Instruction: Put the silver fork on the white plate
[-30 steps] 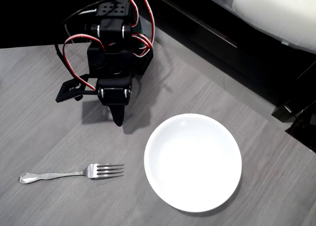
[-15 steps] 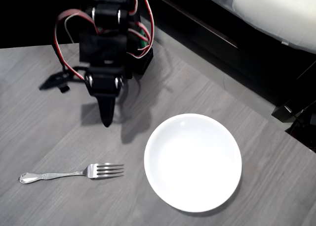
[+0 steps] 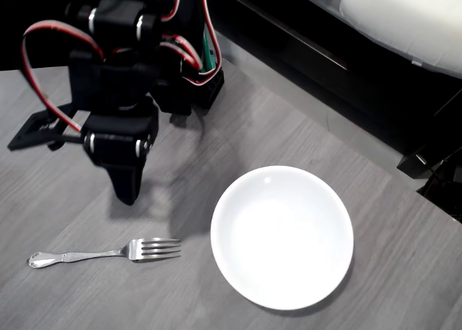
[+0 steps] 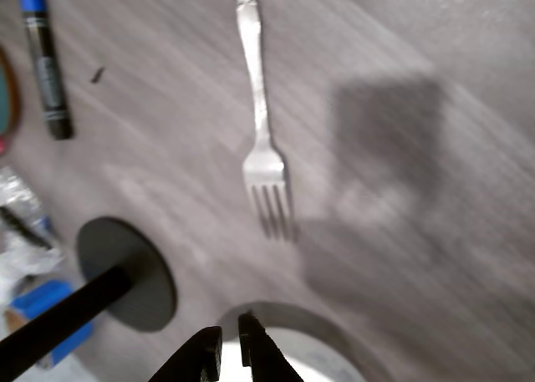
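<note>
- Silver metal: the silver fork [image 3: 108, 253] lies flat on the grey wood-grain table [image 3: 58, 200], at the near left of the overhead view, tines toward the white plate [image 3: 281, 236], scrolled handle end pointing away from it.
- Fork and plate are apart; a strip of bare table lies between the tine tips and the plate rim. Plate is bare.
- In the wrist view the fork [image 4: 261, 123] is seen lengthwise, tines toward the camera, slightly blurred. A blue-capped marker [image 4: 43, 60] lies off to the left, well apart from the fork.
- Hand [image 4: 231, 342]: fingertips sit close together at the bottom of the wrist view, only a thin slit between them, gripping nothing.
- Overhead, the hand [image 3: 127, 189] hangs beyond the fork, above the table and clear of the fork, its dark tip pointing down toward it.
- Farther back: the black arm body with red cables [image 3: 43, 63].
- Progress, judged: nothing done yet. Fork untouched, not grasped. Left: open the fingers, descend on the fork, grip, lift, carry across to the plate, release.
</note>
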`<move>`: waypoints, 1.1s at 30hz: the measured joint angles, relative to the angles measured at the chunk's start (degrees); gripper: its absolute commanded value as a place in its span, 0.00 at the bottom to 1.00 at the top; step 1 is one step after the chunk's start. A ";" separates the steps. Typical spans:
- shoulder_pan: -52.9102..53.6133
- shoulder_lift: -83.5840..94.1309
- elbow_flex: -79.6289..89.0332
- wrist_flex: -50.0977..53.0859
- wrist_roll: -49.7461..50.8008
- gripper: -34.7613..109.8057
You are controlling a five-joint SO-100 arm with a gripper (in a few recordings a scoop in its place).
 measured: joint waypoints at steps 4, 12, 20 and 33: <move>2.11 -6.86 -0.18 -2.55 -2.46 0.28; 6.59 -24.35 -8.79 -3.16 -9.23 0.34; 4.75 -36.39 -13.36 -2.11 -13.62 0.34; 2.02 -47.37 -20.04 -2.20 -14.85 0.38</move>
